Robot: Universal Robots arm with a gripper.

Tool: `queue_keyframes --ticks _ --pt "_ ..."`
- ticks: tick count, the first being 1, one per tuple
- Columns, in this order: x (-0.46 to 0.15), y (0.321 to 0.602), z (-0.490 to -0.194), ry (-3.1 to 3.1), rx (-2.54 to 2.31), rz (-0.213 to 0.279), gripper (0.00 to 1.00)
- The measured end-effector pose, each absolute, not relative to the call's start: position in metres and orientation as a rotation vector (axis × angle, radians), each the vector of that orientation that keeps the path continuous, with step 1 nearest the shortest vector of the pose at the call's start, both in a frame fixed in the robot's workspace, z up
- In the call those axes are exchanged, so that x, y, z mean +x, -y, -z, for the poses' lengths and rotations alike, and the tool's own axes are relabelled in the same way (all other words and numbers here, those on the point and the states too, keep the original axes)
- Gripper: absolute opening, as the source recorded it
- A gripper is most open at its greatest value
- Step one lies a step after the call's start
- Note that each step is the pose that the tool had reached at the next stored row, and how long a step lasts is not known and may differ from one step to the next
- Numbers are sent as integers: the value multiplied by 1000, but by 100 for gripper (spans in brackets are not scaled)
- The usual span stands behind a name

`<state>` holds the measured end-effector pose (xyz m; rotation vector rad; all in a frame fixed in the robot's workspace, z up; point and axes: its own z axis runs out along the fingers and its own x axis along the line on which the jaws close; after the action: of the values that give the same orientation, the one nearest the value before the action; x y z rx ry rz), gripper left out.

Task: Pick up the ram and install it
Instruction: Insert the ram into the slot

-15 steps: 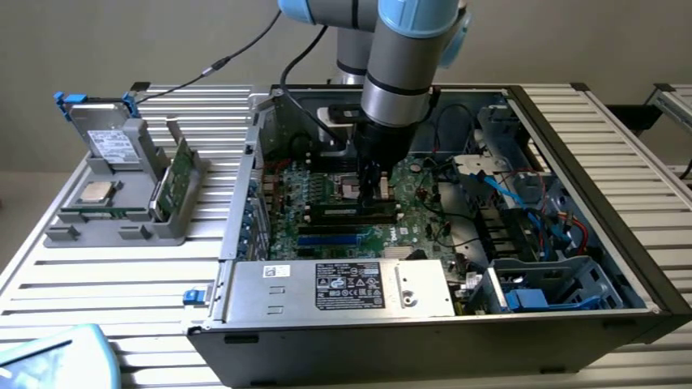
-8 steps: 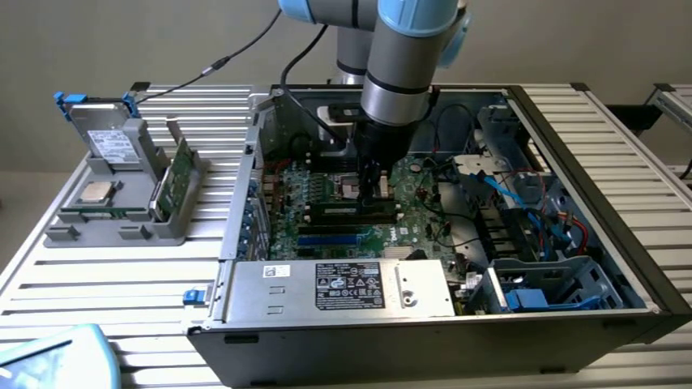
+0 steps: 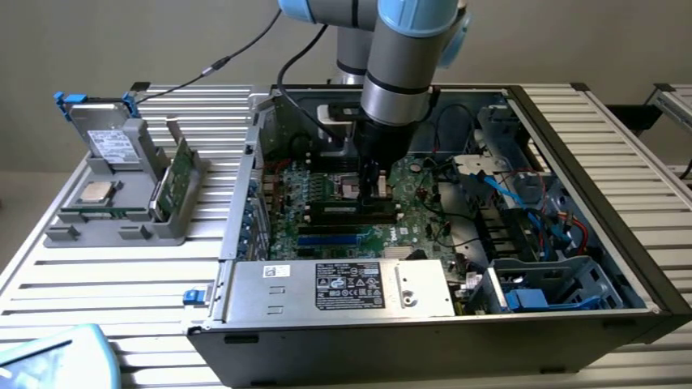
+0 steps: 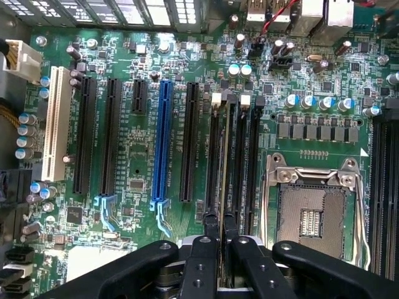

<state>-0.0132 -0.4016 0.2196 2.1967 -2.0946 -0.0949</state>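
gripper (image 4: 221, 219) narrow, its fingers pinched on the ram (image 4: 222, 177). the ram stands on edge between them, straight under the wrist, running along the black slots (image 4: 243, 156). whether it is seated, cannot tell. cpu socket (image 4: 312, 215) lies near one side of the fingers, blue slot (image 4: 164, 143) off the other.
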Motion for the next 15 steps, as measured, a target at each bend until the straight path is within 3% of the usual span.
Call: queue_keyframes --ticks 15 --pt "-14 402 -225 2132 2157 94 14"
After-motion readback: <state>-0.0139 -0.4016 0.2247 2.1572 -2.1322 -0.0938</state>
